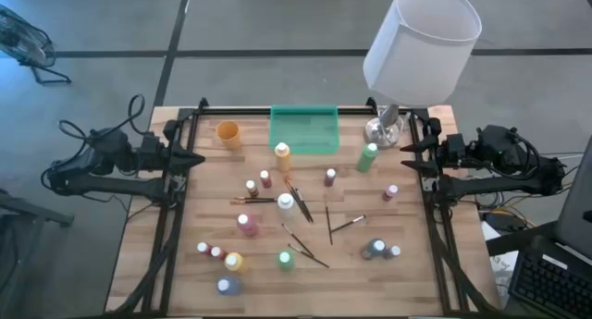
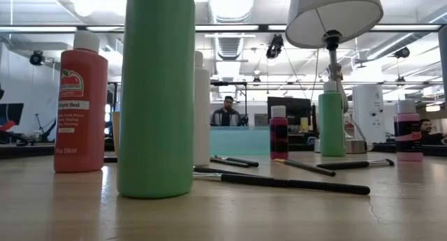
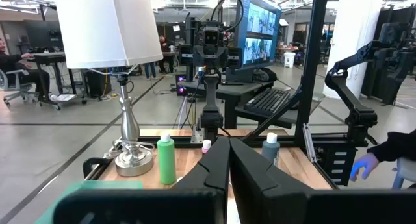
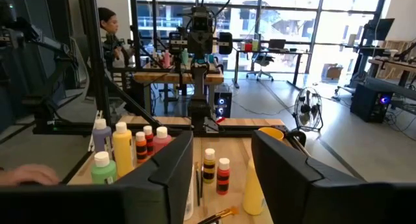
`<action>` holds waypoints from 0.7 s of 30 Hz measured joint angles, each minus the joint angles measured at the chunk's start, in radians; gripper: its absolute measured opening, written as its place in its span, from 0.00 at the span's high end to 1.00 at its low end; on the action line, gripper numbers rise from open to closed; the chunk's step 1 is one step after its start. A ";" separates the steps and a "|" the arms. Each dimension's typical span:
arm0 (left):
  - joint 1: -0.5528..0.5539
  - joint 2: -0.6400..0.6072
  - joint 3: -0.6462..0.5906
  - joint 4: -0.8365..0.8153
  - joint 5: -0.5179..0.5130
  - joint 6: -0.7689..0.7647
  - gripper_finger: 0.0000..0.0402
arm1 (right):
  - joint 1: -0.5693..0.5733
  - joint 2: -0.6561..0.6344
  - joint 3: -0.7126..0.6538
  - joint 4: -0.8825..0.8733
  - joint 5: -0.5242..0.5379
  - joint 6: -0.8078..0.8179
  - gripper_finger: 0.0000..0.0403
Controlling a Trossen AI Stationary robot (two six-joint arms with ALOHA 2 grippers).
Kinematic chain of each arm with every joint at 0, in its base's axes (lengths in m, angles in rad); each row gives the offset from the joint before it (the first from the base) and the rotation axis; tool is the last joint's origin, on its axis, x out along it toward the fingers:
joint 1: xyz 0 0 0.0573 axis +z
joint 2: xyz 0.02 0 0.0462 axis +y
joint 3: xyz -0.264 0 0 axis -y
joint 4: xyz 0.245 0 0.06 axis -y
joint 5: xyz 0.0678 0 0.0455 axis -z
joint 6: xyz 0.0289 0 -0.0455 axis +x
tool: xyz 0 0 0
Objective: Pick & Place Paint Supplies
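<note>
Many small paint bottles stand upright across the wooden table, among them a green one point(image 1: 367, 157), an orange one point(image 1: 282, 156), a white one point(image 1: 286, 204) and a pink one point(image 1: 247, 225). Thin dark paintbrushes point(image 1: 328, 224) lie flat between them. In the low view a green bottle point(image 2: 156, 94) and a red one point(image 2: 80, 108) stand closest, with a brush point(image 2: 279, 181) behind them. My left gripper point(image 1: 197, 159) hovers shut over the left edge point(image 3: 229, 160). My right gripper point(image 1: 404, 157) hovers open over the right edge point(image 4: 221, 165). Nothing is between either pair of fingers.
A green tray point(image 1: 303, 129) sits at the far middle, with an orange cup point(image 1: 228, 134) to its left. A lamp point(image 1: 421, 42) stands at the far right, its base point(image 1: 382, 129) on the table. A gloved hand point(image 3: 364, 165) shows beside the table.
</note>
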 joint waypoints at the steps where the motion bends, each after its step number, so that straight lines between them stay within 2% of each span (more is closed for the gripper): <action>1: 0.000 0.000 0.000 0.000 0.000 0.000 0.96 | 0.000 0.000 0.000 0.000 0.000 0.000 0.61; 21: 0.000 0.000 0.000 0.000 0.000 0.000 0.96 | 0.000 0.000 0.000 0.000 0.000 0.000 0.51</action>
